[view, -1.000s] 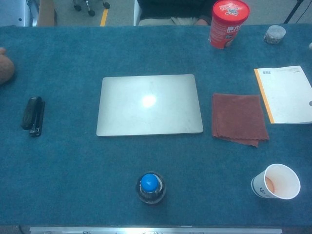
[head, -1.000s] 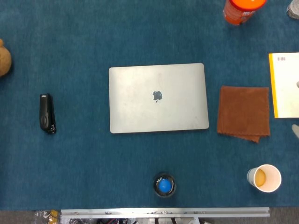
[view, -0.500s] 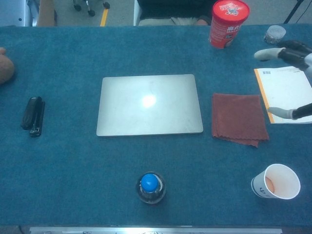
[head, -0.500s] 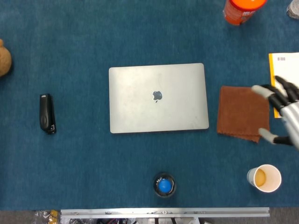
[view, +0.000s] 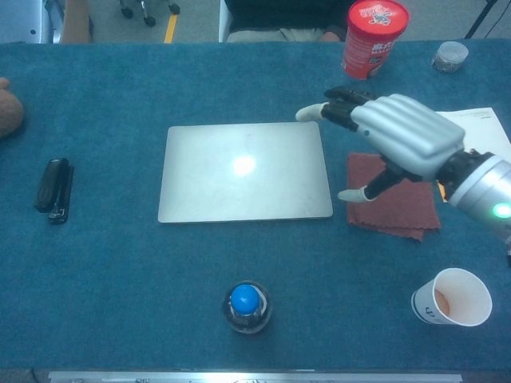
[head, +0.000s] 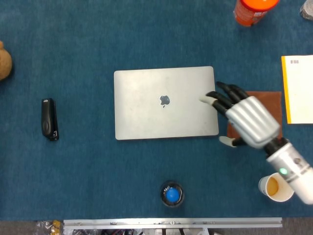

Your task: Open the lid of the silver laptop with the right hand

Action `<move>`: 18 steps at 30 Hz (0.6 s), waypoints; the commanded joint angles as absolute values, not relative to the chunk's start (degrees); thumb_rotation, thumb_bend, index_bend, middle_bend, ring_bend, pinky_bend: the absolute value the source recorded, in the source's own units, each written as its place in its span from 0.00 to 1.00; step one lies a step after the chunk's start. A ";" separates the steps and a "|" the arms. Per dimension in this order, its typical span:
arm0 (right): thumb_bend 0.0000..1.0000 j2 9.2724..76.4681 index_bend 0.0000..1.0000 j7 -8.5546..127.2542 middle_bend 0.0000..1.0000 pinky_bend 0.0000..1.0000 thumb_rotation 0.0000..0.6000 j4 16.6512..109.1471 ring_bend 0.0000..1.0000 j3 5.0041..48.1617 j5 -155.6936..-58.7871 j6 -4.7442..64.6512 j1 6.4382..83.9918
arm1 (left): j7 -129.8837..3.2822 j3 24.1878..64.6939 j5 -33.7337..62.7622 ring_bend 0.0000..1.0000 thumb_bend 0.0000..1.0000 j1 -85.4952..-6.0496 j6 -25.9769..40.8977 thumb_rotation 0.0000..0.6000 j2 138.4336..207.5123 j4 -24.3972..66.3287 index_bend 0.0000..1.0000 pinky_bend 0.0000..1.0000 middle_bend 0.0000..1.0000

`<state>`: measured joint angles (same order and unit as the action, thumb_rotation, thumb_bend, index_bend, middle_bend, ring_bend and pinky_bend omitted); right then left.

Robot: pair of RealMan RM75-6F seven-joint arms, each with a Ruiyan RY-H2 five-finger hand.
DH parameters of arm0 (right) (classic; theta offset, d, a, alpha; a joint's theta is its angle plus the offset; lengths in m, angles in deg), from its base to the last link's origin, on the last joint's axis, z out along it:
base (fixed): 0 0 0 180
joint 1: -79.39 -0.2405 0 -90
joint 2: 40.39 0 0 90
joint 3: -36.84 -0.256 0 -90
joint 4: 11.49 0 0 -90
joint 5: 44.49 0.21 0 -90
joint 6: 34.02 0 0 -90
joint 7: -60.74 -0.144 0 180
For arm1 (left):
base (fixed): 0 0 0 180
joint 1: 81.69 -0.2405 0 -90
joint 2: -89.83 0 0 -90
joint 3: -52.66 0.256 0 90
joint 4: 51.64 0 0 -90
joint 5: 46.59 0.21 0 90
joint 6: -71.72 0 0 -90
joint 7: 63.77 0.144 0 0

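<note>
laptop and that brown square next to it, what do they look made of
Laptop: likely metal, matte silver; the chest view shows a soft glare spot on the lid. Brown square: looks like soft cloth, with a fuzzy, dull surface and an uneven, folded edge.

Silver-shelled right hand (head: 247,121) has black, white-tipped fingers (head: 226,95).

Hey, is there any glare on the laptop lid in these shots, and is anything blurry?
Chest view: a bright white glare spot sits near the middle of the laptop lid, washing out the logo. Head view: no hot spot, the lid is evenly lit and the logo reads clearly. The right hand looks motion-blurred in the head view; the whole chest view looks a little soft.
</note>
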<state>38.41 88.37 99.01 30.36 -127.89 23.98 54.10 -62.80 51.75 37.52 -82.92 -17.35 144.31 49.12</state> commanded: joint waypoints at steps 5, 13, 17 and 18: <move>0.00 46.82 0.15 98.25 0.18 0.15 1.00 95.29 0.01 27.86 -118.96 21.17 48.54 | -63.01 51.81 37.70 0.06 0.40 -83.04 -17.39 1.00 144.30 49.07 0.16 0.05 0.13; 0.00 53.36 0.14 103.56 0.16 0.11 1.00 91.30 0.00 26.92 -111.73 20.20 43.66 | -63.12 51.82 37.61 0.06 0.40 -83.30 -17.55 1.00 144.11 49.10 0.17 0.05 0.13; 0.00 55.99 0.14 105.30 0.16 0.11 1.00 89.51 0.00 27.30 -109.85 20.40 41.85 | -63.21 51.88 37.65 0.06 0.40 -83.46 -17.65 1.00 144.06 49.05 0.16 0.05 0.13; 0.00 56.54 0.14 105.55 0.16 0.11 1.00 89.15 0.00 27.36 -109.42 20.47 41.49 | -63.22 51.90 37.66 0.06 0.40 -83.48 -17.63 1.00 144.08 49.05 0.17 0.05 0.13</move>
